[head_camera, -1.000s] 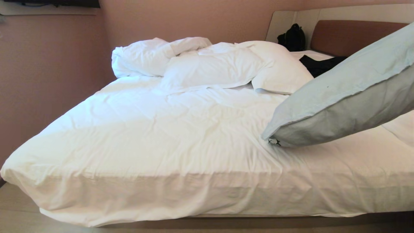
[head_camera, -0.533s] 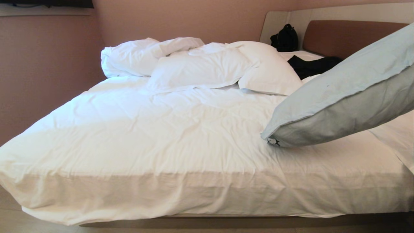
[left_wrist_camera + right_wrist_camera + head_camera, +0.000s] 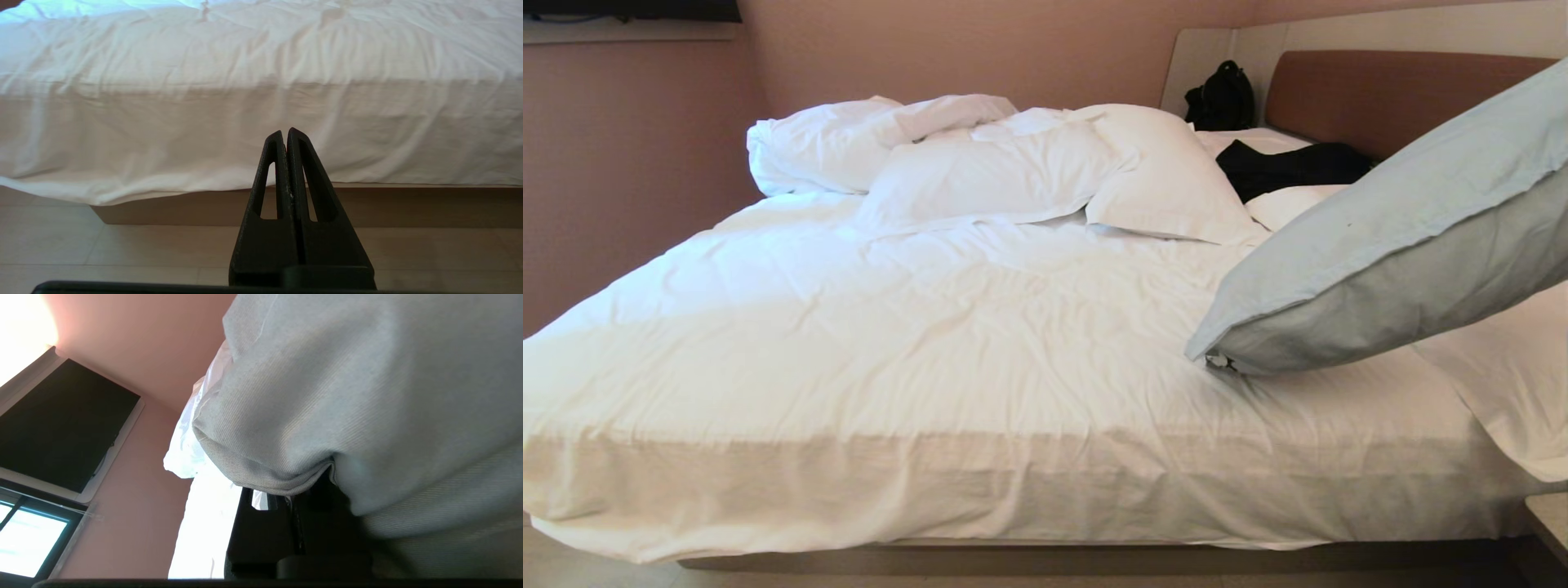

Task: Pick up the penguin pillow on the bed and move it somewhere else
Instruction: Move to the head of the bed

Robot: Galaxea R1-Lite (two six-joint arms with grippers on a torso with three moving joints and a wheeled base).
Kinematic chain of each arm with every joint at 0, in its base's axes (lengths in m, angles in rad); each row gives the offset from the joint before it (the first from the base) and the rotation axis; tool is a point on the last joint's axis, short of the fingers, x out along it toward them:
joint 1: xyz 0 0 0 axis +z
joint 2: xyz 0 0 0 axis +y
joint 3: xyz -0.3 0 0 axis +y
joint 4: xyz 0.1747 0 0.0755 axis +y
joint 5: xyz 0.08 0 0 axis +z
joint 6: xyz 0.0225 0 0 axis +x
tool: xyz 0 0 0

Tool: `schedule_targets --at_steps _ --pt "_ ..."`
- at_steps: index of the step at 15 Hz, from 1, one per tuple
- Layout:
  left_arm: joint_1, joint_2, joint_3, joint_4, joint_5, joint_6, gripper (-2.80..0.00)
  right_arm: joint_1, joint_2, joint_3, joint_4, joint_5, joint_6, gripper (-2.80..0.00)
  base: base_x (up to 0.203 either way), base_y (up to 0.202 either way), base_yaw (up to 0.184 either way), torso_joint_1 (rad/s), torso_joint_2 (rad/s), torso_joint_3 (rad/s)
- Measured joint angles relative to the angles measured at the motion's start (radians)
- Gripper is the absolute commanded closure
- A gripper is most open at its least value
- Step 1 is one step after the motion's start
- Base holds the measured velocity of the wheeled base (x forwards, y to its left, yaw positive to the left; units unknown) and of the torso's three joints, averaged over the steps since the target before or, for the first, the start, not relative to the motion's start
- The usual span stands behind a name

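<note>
The jaws of the right gripper (image 3: 300, 490) are pinched tight on the edge of the penguin pillow (image 3: 1405, 245), whose pale blue-grey fabric drapes over them. The pillow hangs tilted at the right side of the bed (image 3: 915, 343), its upper end out of frame and its lowest corner close above the white sheet. The jaws of the left gripper (image 3: 286, 136) are pressed together on nothing, low beside the bed's front edge above the floor (image 3: 122, 249). White pillows (image 3: 1005, 167) and a bunched duvet (image 3: 833, 143) lie at the far side of the bed, and a dark bag (image 3: 1221, 98) sits near the brown headboard (image 3: 1372, 94).
</note>
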State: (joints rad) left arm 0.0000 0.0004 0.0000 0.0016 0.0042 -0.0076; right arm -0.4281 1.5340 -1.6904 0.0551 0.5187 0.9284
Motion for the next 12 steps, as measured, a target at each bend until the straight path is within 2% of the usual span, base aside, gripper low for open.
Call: schedule_targets --at_steps 12 --pt "0.000 0.000 0.000 0.001 0.000 0.002 0.00 0.000 0.000 0.003 0.000 0.001 -0.001 0.00 0.000 -0.191 0.001 0.001 0.00 0.003"
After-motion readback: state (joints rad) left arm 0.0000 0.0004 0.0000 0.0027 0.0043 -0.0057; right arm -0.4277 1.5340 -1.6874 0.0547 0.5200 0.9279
